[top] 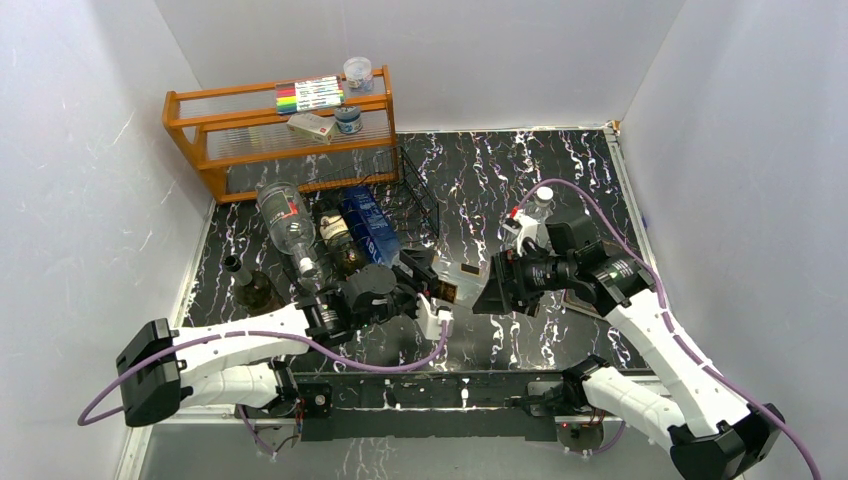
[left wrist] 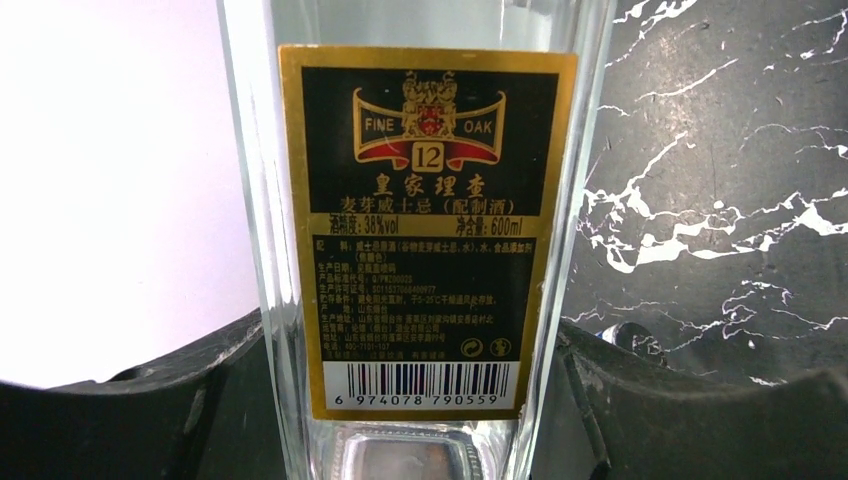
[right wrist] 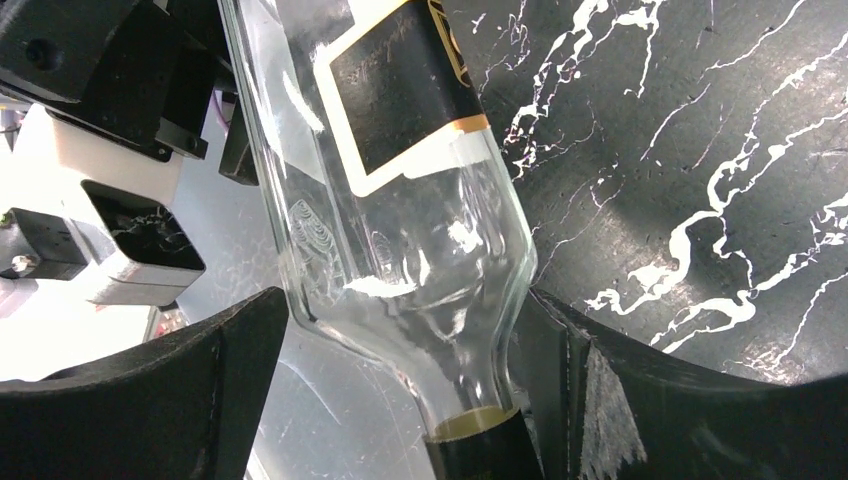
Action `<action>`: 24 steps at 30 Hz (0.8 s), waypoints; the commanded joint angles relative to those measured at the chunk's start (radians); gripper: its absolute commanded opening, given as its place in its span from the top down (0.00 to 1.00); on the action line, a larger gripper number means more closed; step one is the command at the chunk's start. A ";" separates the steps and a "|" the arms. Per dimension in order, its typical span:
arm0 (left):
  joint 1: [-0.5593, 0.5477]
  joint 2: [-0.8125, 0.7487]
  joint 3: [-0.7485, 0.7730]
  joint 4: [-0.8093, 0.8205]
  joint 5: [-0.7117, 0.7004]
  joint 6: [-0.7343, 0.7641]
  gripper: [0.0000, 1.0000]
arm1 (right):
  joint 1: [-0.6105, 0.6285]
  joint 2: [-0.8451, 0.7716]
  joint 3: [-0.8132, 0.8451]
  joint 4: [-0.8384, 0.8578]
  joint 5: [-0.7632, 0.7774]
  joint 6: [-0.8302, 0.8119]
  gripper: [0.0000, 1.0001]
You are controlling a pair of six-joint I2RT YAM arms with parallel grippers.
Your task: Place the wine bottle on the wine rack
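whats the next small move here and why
Probably close the right hand on the wine bottle. Its fingers stand open on either side of the bottle's shoulder, while the left hand grips the base end. A second grip looks sensible before carrying it to the wine rack.

White walls enclose a black marble-patterned tabletop veined with white on three sides. A two-tier orange wooden shelf stands against the back wall, left of centre. Bright, even light fills the space.
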 commanded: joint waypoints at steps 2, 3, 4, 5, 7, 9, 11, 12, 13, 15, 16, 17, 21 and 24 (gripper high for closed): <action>0.033 -0.030 0.101 0.166 0.078 -0.045 0.92 | 0.013 0.003 -0.007 0.059 -0.042 0.007 0.10; 0.034 -0.029 0.104 0.167 0.083 -0.045 0.92 | 0.015 0.010 -0.007 0.067 -0.039 0.009 0.11; 0.034 -0.026 0.109 0.164 0.086 -0.044 0.92 | 0.018 0.019 -0.001 0.073 -0.035 0.009 0.12; 0.036 -0.023 0.112 0.160 0.088 -0.044 0.92 | 0.020 0.030 0.005 0.077 -0.026 0.007 0.14; 0.036 -0.019 0.120 0.155 0.088 -0.044 0.92 | 0.027 0.052 0.016 0.078 -0.007 0.001 0.16; 0.038 -0.019 0.121 0.152 0.091 -0.043 0.92 | 0.034 0.065 0.024 0.078 0.013 -0.006 0.18; 0.040 -0.020 0.120 0.152 0.094 -0.044 0.92 | 0.038 0.075 0.026 0.079 0.028 -0.011 0.18; 0.041 -0.020 0.119 0.150 0.095 -0.044 0.92 | 0.039 0.078 0.027 0.080 0.034 -0.012 0.18; 0.041 -0.020 0.119 0.148 0.095 -0.040 0.92 | 0.041 0.080 0.029 0.080 0.039 -0.017 0.18; 0.040 -0.020 0.119 0.144 0.093 -0.041 0.92 | 0.042 0.083 0.035 0.075 0.053 -0.028 0.14; 0.041 -0.020 0.119 0.142 0.094 -0.039 0.91 | 0.044 0.082 0.040 0.075 0.055 -0.036 0.10; 0.041 -0.020 0.119 0.141 0.095 -0.039 0.92 | 0.044 0.081 0.043 0.076 0.055 -0.043 0.09; 0.041 -0.018 0.120 0.142 0.100 -0.044 0.91 | 0.047 0.090 0.064 0.074 0.055 -0.079 0.09; 0.044 -0.009 0.126 0.168 0.077 -0.067 0.91 | 0.048 0.095 0.065 0.088 0.036 -0.073 0.29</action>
